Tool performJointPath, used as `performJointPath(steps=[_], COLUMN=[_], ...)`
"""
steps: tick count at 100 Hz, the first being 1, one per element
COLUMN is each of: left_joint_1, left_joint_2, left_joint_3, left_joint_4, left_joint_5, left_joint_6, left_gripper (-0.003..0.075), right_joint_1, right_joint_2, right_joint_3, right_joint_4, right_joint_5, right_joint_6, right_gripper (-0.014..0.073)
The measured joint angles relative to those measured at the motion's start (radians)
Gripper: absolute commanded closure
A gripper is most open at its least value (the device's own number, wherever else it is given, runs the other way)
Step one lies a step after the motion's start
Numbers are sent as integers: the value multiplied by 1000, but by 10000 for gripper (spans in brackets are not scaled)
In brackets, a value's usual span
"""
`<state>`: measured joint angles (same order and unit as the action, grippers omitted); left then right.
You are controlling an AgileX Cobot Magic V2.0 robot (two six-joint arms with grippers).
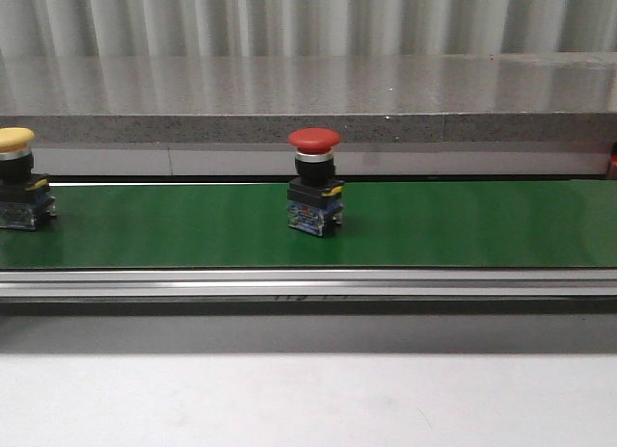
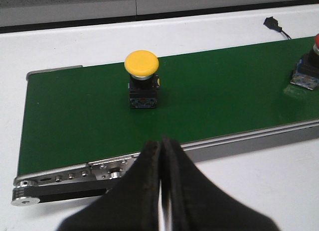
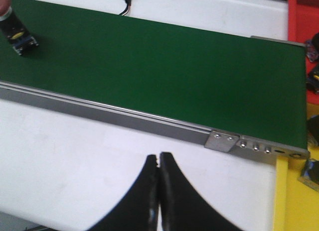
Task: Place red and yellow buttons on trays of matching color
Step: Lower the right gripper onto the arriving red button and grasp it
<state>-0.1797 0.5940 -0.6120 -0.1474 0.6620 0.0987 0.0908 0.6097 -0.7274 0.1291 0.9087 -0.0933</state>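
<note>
- Your red button [image 1: 314,180] stands upright on the green belt [image 1: 463,225]: a domed red cap, a silver collar under it, a black body with a yellow tab, and a blue-tinted block at the base.
- Your yellow button [image 2: 142,77] has the same build with a flat round yellow cap. It stands upright on the belt, straight ahead of the left tool [image 2: 163,151] and beyond the belt's near rail.
- From the left tool, the red button sits well off to the side, at the frame's edge.
- Your left tool has its black fingers pressed together, holding nothing, over the white bench [image 2: 279,176] just short of the belt.
- Your right tool [image 3: 159,164] also has its fingers together and empty, over the bench; the red button is far from it, across the belt.
- A red tray [image 3: 303,17] and a yellow tray [image 3: 294,201] lie past the belt's end, off to the right tool's side, with dark parts on them too cropped to identify.
</note>
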Motion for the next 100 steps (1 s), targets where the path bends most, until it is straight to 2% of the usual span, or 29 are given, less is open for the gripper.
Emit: performJointPath(steps=[6, 18, 23, 31, 65, 100], left_joint_1=[0, 0, 0, 0, 0, 0], left_joint_2=[0, 0, 0, 0, 0, 0], left_joint_3=[0, 0, 0, 0, 0, 0], left_joint_4=[0, 0, 0, 0, 0, 0], left_joint_5=[0, 6, 7, 7, 10, 10], left_joint_6=[0, 0, 0, 0, 0, 0], left_gripper=[740, 740, 740, 740, 740, 740], right_joint_1=[27, 91, 117, 154, 275, 292], right_joint_2=[64, 205, 271, 363, 715, 949], right_joint_3=[-50, -142, -180, -245, -463, -562], right_joint_4=[0, 0, 0, 0, 0, -2], right_joint_5=[15, 36, 46, 59, 126, 127], right_joint_6=[-2, -15, -16, -16, -42, -189], right_gripper=[478, 152, 43, -73, -50, -50])
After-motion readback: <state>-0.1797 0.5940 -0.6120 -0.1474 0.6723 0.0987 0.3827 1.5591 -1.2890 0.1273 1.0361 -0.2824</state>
